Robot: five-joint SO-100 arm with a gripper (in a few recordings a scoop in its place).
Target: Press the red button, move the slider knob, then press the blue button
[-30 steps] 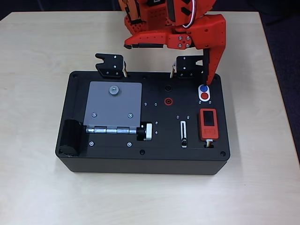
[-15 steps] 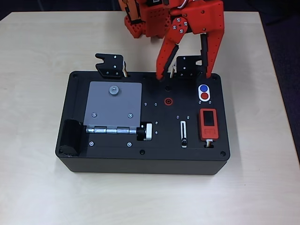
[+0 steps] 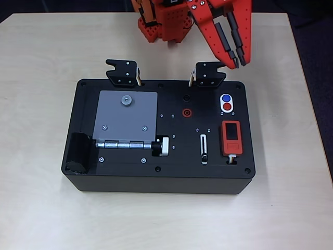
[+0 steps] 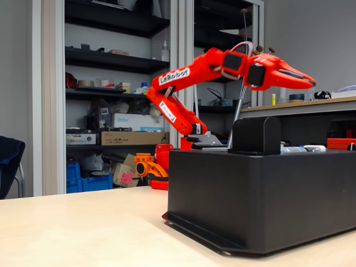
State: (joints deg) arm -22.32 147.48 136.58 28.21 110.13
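A black box [image 3: 130,174] lies on the table. On its right part, a white oval holds the blue button [image 3: 226,98] and, just below it, the red button [image 3: 227,107]. The slider knob [image 3: 204,157] sits at the lower end of its narrow white-rimmed slot [image 3: 203,141]. My orange gripper [image 3: 238,63] hangs above the box's back edge, up and slightly right of the blue button, touching nothing. Its fingers lie together, with nothing between them. In the fixed view the gripper [image 4: 310,83] tapers to a point well above the box top [image 4: 261,158].
A grey hinged plate [image 3: 125,117] with a silver-and-black cylindrical knob [image 3: 162,146] covers the box's left half. A red module [image 3: 231,137] and a red ring socket [image 3: 186,111] flank the slider. Two black brackets [image 3: 123,72] [image 3: 208,74] stand on the back edge.
The gripper's fingers, spread wide a second ago with one tip beside the blue button, have come together. The gripper has lifted up and back from the box top.
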